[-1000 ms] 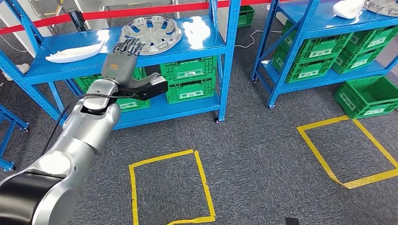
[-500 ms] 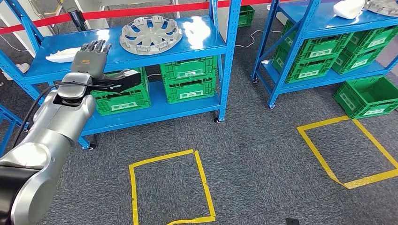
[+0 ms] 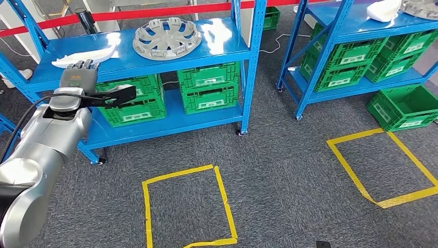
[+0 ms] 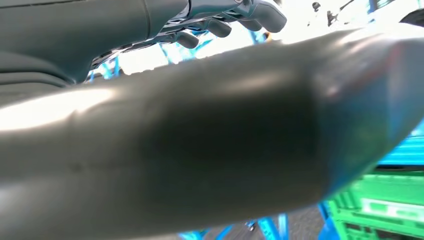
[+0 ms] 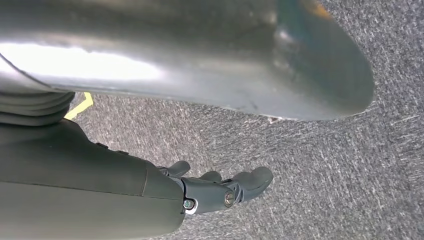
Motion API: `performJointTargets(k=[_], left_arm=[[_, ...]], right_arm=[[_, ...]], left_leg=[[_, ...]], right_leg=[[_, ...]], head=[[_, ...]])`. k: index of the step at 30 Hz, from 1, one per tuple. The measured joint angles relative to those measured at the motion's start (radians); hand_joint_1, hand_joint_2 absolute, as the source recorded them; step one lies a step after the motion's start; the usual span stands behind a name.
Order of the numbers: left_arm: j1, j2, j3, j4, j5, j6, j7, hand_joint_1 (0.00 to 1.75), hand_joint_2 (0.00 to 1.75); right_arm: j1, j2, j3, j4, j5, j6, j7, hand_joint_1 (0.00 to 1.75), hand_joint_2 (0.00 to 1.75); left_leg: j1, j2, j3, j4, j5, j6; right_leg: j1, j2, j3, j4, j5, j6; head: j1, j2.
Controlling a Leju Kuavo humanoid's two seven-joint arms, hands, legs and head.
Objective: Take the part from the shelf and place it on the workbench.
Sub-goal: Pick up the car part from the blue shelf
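A white curved part lies at the left end of the blue shelf's top board. To its right on the same board is a grey wheel cover. My left hand is raised in front of the shelf edge, just below the white part, with fingers pointing up at it and the thumb sticking out to the right; it holds nothing. In the left wrist view the thick thumb crosses the picture and the fingers stand straight. My right hand hangs over the grey carpet, fingers loose and empty.
Green crates fill the lower board of the shelf. A second blue shelf with more green crates stands at the right, one crate on the floor. Yellow tape squares mark the carpet. Red barrier tape runs behind.
My left arm has swung left along the shelf front, from in front of the wheel cover to just below the white part. The hand stayed open and empty.
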Motion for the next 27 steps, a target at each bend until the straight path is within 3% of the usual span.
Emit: performJointTargets(k=[2, 5, 6, 7, 9, 10, 11, 12, 16, 18, 20, 21, 22, 23, 25, 26, 27], left_arm=[[-0.007, 0.005, 0.001, 0.002, 0.002, -0.010, 0.016, 0.00, 0.00], [-0.010, 0.010, 0.002, 0.009, 0.005, -0.017, 0.026, 0.00, 0.00], [-0.008, 0.010, 0.002, 0.012, 0.005, -0.019, 0.027, 0.00, 0.00], [-0.006, 0.010, 0.002, 0.014, 0.006, -0.020, 0.028, 0.00, 0.00], [-0.003, 0.011, 0.002, 0.017, 0.006, -0.021, 0.031, 0.00, 0.00], [-0.004, 0.011, 0.002, 0.017, 0.006, -0.021, 0.033, 0.00, 0.00], [-0.005, 0.011, 0.003, 0.018, 0.006, -0.021, 0.035, 0.00, 0.00], [-0.005, 0.012, 0.003, 0.019, 0.006, -0.021, 0.037, 0.00, 0.00], [-0.004, 0.012, 0.007, 0.017, 0.006, -0.017, 0.037, 0.00, 0.00], [-0.005, 0.012, 0.008, 0.016, 0.006, -0.015, 0.038, 0.00, 0.00], [0.000, 0.012, 0.009, 0.018, 0.006, -0.014, 0.043, 0.00, 0.00], [0.005, 0.012, 0.009, 0.020, 0.006, -0.014, 0.047, 0.00, 0.00], [0.011, 0.012, 0.009, 0.021, 0.006, -0.014, 0.052, 0.00, 0.00], [0.015, 0.012, 0.009, 0.023, 0.006, -0.014, 0.056, 0.00, 0.00], [0.015, 0.012, 0.010, 0.025, 0.006, -0.014, 0.067, 0.00, 0.00], [0.013, 0.012, 0.012, 0.026, 0.006, -0.015, 0.073, 0.00, 0.00], [0.010, 0.012, 0.014, 0.027, 0.006, -0.018, 0.081, 0.00, 0.00]], right_arm=[[-0.001, 0.000, 0.000, 0.000, 0.001, 0.000, 0.001, 0.00, 0.00], [0.000, 0.001, 0.000, 0.000, 0.002, 0.000, 0.004, 0.00, 0.00], [0.001, 0.001, 0.000, 0.000, 0.002, 0.000, 0.006, 0.00, 0.00], [0.002, 0.001, 0.000, 0.000, 0.002, 0.000, 0.008, 0.00, 0.00], [0.002, 0.001, 0.000, 0.000, 0.002, 0.000, 0.010, 0.00, 0.00], [0.002, 0.001, 0.000, 0.000, 0.002, 0.000, 0.011, 0.00, 0.00], [0.002, 0.002, 0.000, 0.001, 0.003, 0.000, 0.011, 0.00, 0.00], [0.001, 0.003, 0.000, 0.002, 0.003, -0.001, 0.011, 0.00, 0.00], [-0.001, 0.005, 0.000, 0.004, 0.003, -0.003, 0.010, 0.00, 0.00], [-0.002, 0.005, -0.001, 0.004, 0.002, -0.004, 0.009, 0.00, 0.00], [-0.003, 0.005, -0.001, 0.004, 0.001, -0.006, 0.009, 0.00, 0.00], [-0.002, 0.005, -0.002, 0.004, 0.001, -0.006, 0.010, 0.00, 0.00], [-0.001, 0.006, -0.004, 0.004, 0.001, -0.007, 0.010, 0.00, 0.00], [0.000, 0.006, -0.005, 0.004, 0.000, -0.007, 0.010, 0.00, 0.00], [0.001, 0.006, -0.007, 0.004, 0.000, -0.008, 0.011, 0.00, 0.00], [0.000, 0.006, -0.008, 0.004, 0.000, -0.009, 0.011, 0.00, 0.00], [0.000, 0.006, -0.009, 0.004, -0.001, -0.011, 0.011, 0.00, 0.00]], left_leg=[[0.007, 0.003, 0.008, -0.016, 0.010, 0.012], [0.010, 0.005, 0.012, -0.022, 0.013, 0.018], [0.010, 0.004, 0.014, -0.022, 0.010, 0.018], [0.011, 0.003, 0.019, -0.022, 0.006, 0.016], [0.015, 0.001, 0.035, -0.020, -0.010, 0.008], [0.016, 0.001, 0.040, -0.019, -0.019, 0.001], [0.015, 0.001, 0.042, -0.017, -0.029, -0.006], [0.014, 0.002, 0.041, -0.016, -0.036, -0.013], [0.013, 0.001, 0.044, -0.016, -0.051, -0.038], [0.017, 0.001, 0.002, 0.065, -0.083, -0.050], [0.021, 0.001, -0.097, 0.213, -0.125, -0.058], [0.023, 0.001, -0.146, 0.271, -0.129, -0.061], [0.024, 0.001, -0.179, 0.296, -0.112, -0.062], [0.026, 0.002, -0.194, 0.282, -0.072, -0.061], [0.027, 0.002, -0.177, 0.164, 0.040, -0.057], [0.025, 0.002, -0.161, 0.102, 0.078, -0.054], [0.023, 0.001, -0.146, 0.058, 0.098, -0.049]], right_leg=[[0.003, -0.001, -0.023, 0.035, -0.014, 0.004], [0.004, -0.002, -0.130, 0.214, -0.066, 0.007], [0.003, -0.002, -0.163, 0.258, -0.067, 0.007], [0.002, -0.002, -0.180, 0.266, -0.048, 0.008], [0.000, -0.004, -0.156, 0.168, 0.036, 0.009], [0.001, -0.006, -0.131, 0.108, 0.067, 0.009], [0.001, -0.008, -0.106, 0.055, 0.081, 0.007], [0.003, -0.008, -0.092, 0.026, 0.078, 0.000], [0.006, -0.005, -0.077, 0.012, 0.043, -0.036], [0.002, -0.003, -0.065, 0.006, 0.034, -0.047], [0.001, -0.001, -0.055, 0.004, 0.025, -0.051], [0.001, 0.000, -0.049, 0.003, 0.019, -0.051], [0.001, 0.002, -0.040, 0.003, 0.013, -0.049], [0.001, 0.003, -0.030, 0.003, 0.007, -0.048], [0.000, 0.005, -0.009, 0.003, -0.007, -0.042], [0.001, 0.007, -0.001, 0.003, -0.013, -0.037], [0.002, 0.008, 0.003, 0.003, -0.017, -0.031]], head=[[0.002, 0.000], [0.004, 0.000], [0.004, 0.000], [0.005, 0.000], [0.005, 0.000], [0.005, 0.000], [0.005, 0.000], [0.005, 0.000], [-0.001, 0.000], [-0.005, 0.000], [-0.007, 0.000], [-0.007, 0.000], [-0.007, 0.000], [-0.007, 0.000], [-0.007, 0.000], [-0.007, 0.000], [-0.007, 0.000]])
